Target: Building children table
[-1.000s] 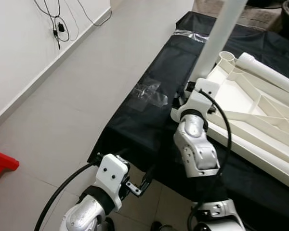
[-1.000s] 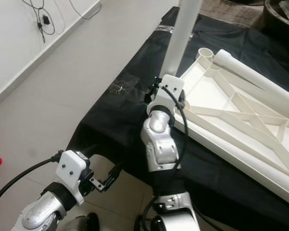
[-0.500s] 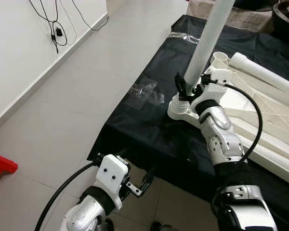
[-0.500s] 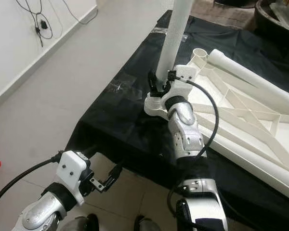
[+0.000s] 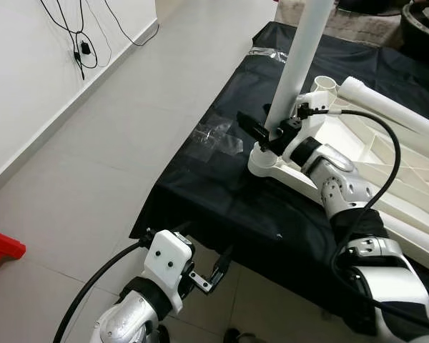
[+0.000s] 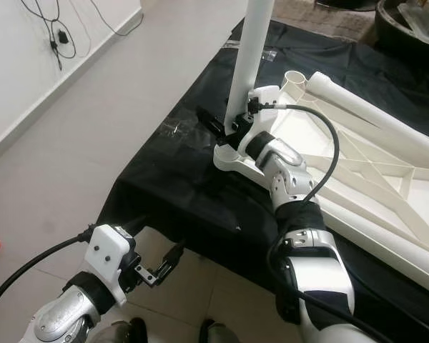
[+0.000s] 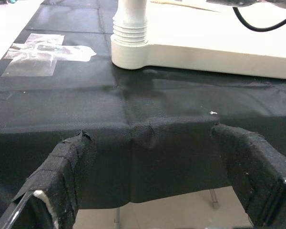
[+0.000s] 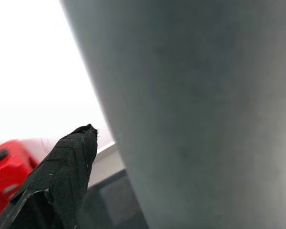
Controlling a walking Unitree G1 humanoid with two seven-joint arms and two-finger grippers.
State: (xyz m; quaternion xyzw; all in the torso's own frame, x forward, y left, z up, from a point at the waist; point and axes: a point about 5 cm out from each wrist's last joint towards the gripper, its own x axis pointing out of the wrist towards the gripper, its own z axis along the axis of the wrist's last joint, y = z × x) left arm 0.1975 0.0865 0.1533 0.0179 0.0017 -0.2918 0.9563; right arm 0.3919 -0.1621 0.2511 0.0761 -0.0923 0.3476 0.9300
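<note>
A white children's table top lies upside down on a black cloth. One white table leg stands upright in its near corner socket. My right gripper reaches in from the right and is shut on this leg just above the socket. One black finger sticks out past the leg to the left; the other is hidden. In the right wrist view the leg is very close beside one finger. My left gripper hangs open and holds nothing at the cloth's front edge.
A second white leg lies along the far side of the table top, by an open socket. Clear tape is stuck on the black cloth. Bare floor lies left, with wall cables and a red object.
My right arm has swung its elbow from under the leg out to the right, and the wrist has turned around the upright leg. The left arm has not moved.
</note>
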